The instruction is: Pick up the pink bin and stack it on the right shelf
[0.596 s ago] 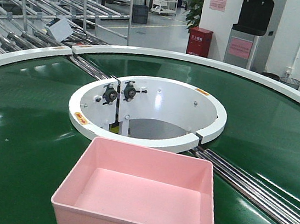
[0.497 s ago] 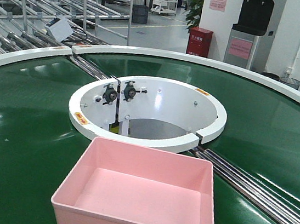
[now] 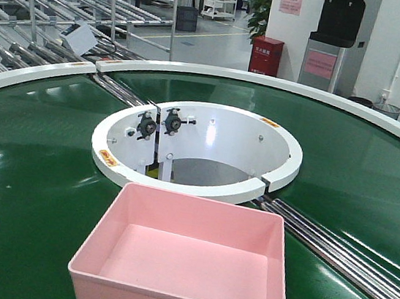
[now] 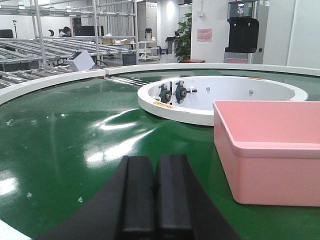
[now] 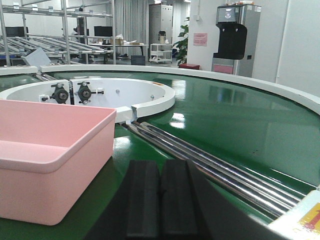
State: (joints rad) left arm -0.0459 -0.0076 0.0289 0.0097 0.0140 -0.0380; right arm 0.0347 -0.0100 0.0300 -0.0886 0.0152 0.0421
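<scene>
The pink bin [image 3: 186, 255] stands empty and upright on the green conveyor belt [image 3: 24, 193], just in front of the white ring. It also shows at the right of the left wrist view [image 4: 267, 150] and at the left of the right wrist view [image 5: 47, 150]. My left gripper [image 4: 155, 165] is shut and empty, low over the belt to the left of the bin. My right gripper [image 5: 160, 167] is shut and empty, to the right of the bin. Neither touches it. The right shelf is out of view.
A white circular ring [image 3: 196, 149] with two black bearings sits at the belt's centre. Steel rollers [image 3: 341, 253] run diagonally at the right of the bin. Pipe-frame roller racks [image 3: 72, 0] stand at the back left. A red cabinet [image 3: 266, 55] and a dark machine [image 3: 337, 35] stand behind.
</scene>
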